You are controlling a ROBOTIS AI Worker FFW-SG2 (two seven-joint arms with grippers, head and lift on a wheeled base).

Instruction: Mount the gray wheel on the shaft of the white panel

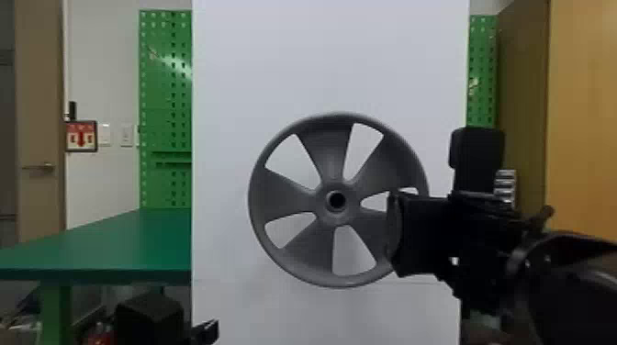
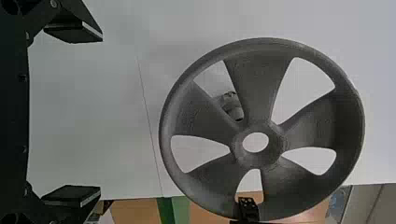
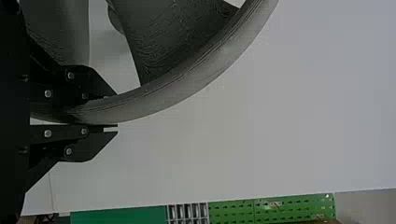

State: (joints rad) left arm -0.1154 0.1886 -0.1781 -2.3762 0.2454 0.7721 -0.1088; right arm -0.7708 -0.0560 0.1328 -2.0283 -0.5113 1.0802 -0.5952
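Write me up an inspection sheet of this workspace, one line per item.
Surface: white panel upright; green table to its left.
Job's things: gray wheel in front of the panel, not mounted; shaft seen through a gap between spokes, out of line with the hub hole in the left wrist view.
Clutter: blurred items under the table, too unclear to name.
Grippers: right gripper closed on the wheel's rim; left gripper open, holding nothing.
Cables: none made out for certain.
Surroundings: green pegboard behind the panel, wall sign.
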